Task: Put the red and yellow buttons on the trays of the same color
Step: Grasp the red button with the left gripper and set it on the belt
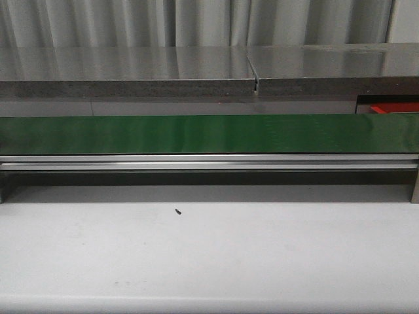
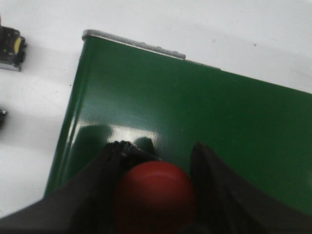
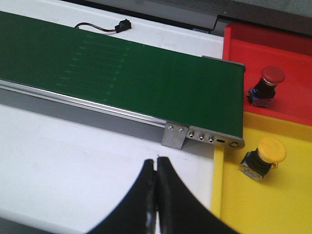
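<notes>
Conveyor belt (image 1: 209,133), green, across the front view above a white table (image 1: 209,255), with a small dark speck (image 1: 178,210) on the white surface and a sliver of red tray (image 1: 393,106) at the far right behind the belt. No arm or gripper in that view.

In the left wrist view, left gripper (image 2: 158,168) clamped on a red button (image 2: 155,192), dark fingers (image 2: 214,185) pressed to either side of the rounded cap, held over the green belt near its metal-edged end. Beside the belt on the white surface, a small dark-and-yellow part (image 2: 12,48), partly cut off by the frame edge.

In the right wrist view, right gripper (image 3: 156,168) with jaws together, nothing between them, over the white table just beside the belt's end bracket (image 3: 175,135). Past the belt's end, a red tray (image 3: 292,97) with a second red button (image 3: 265,85) lying in it, and next to it a yellow tray (image 3: 273,204) with a yellow button (image 3: 263,157) lying in it. Beyond the belt, a small black connector (image 3: 122,24) on red and black wires.
</notes>
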Available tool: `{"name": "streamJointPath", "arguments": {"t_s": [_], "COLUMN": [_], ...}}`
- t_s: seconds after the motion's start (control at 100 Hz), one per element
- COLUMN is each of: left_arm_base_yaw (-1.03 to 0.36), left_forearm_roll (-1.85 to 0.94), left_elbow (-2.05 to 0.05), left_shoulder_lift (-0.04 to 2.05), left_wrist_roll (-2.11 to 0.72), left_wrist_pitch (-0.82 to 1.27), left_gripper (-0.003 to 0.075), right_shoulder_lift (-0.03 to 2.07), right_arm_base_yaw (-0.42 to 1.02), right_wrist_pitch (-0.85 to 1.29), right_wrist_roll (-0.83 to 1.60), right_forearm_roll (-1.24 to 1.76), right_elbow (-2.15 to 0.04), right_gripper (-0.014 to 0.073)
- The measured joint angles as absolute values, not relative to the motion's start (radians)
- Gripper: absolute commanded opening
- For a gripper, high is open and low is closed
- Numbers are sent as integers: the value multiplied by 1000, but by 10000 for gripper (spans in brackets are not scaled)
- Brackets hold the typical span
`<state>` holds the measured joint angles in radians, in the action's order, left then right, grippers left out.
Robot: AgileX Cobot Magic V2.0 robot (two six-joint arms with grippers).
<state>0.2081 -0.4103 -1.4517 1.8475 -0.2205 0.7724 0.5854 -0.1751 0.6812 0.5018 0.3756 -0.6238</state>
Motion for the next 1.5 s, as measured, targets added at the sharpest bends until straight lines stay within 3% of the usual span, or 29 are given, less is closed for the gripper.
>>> {"name": "streamJointPath", "arguments": {"t_s": [0.08,0.25,0.35,0.63,0.9,1.15,1.5], "left_arm_base_yaw": [206,204,204,221,395,571,603], "left_forearm_roll": [-415,-424,-424,-416,-299,-273,-271], "left_elbow": [-1453,-1458,-1458,-1458,-1460,-1460,-1460], "left_shoulder_lift": [1847,1847,1847,1738,1676,1747,1874], "left_wrist_roll": [-225,-261,-266,-267,-206,-194,-176], "left_wrist_pitch": [784,798,800,804,787,759,710], "left_gripper": [150,571,690,692,692,690,690], "right_shoulder_lift": [585,585,585,585,585,585,585], "right_arm_base_yaw": [-175,-175,-175,-175,-175,-175,-175], "right_wrist_pitch": [681,681,681,681,681,681,683], "right_wrist_roll": [502,502,502,502,502,502,502], "right_forearm_roll": [376,376,376,376,376,376,376], "right_elbow": [-624,-624,-624,-624,-624,-624,-624], "right_gripper": [-67,-67,-67,-67,-67,-67,-67]}}
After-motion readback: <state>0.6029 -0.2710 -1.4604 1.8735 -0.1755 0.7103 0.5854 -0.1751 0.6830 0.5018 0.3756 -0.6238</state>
